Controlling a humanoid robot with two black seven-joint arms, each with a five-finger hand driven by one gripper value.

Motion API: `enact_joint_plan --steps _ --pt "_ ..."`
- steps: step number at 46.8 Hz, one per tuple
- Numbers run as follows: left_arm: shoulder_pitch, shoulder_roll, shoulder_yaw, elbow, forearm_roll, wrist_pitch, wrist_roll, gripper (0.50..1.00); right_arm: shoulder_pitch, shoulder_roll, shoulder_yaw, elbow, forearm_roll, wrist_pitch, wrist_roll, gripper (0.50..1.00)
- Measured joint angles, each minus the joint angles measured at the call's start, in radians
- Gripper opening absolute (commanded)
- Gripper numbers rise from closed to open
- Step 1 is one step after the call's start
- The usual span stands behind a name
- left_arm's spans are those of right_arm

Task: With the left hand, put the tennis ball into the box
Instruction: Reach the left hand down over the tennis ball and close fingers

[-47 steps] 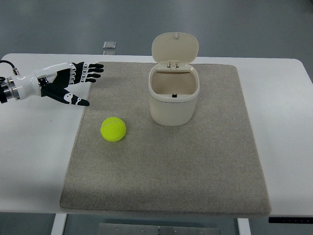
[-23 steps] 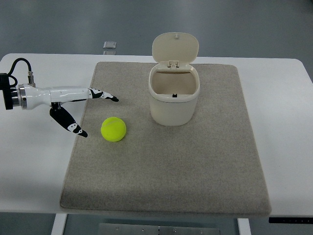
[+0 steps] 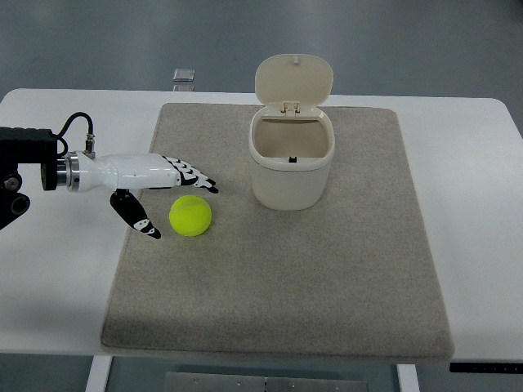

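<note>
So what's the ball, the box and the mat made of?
The ball looks like fuzzy yellow-green felt, matte, with a faint seam. The box looks like smooth cream plastic: its walls and its open lid have an even, slightly glossy surface. The mat seems to be grey-beige fabric or felt, with a flecked, dull surface. The left hand beside the ball looks like white and black hard plastic.

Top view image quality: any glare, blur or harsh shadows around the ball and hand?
Top view: sharp throughout, no motion blur on the left hand; lighting soft and even, only faint shadows beside the tennis ball and box; no glare on the white table; slight barrel curve along table edges.
</note>
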Motion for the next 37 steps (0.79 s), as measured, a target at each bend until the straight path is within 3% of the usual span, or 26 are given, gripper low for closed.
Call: enact_joint_plan --steps 10,16,22,29,34,37 --pt "-0.016 -0.013 0.049 0.008 0.057 0.051 0.001 0.93 0.0 0.0 0.0 0.0 0.0 0.0 0.0 0.911" --pt "-0.023 -0.014 0.061 0.01 0.073 0.057 0.003 0.817 0.0 0.0 0.0 0.0 0.0 0.0 0.0 0.913" --pt "-0.029 -0.017 0.063 0.01 0.086 0.057 0.003 0.769 0.0 0.0 0.0 0.0 0.0 0.0 0.0 0.913" --pt "-0.029 -0.029 0.063 0.014 0.088 0.057 0.004 0.658 0.0 0.0 0.0 0.0 0.0 0.0 0.0 0.913" --pt "-0.032 -0.03 0.063 0.015 0.088 0.058 0.004 0.512 0.0 0.0 0.0 0.0 0.0 0.0 0.0 0.911" --pt "-0.035 -0.03 0.063 0.015 0.089 0.063 0.004 0.5 0.0 0.0 0.0 0.0 0.0 0.0 0.0 0.911"
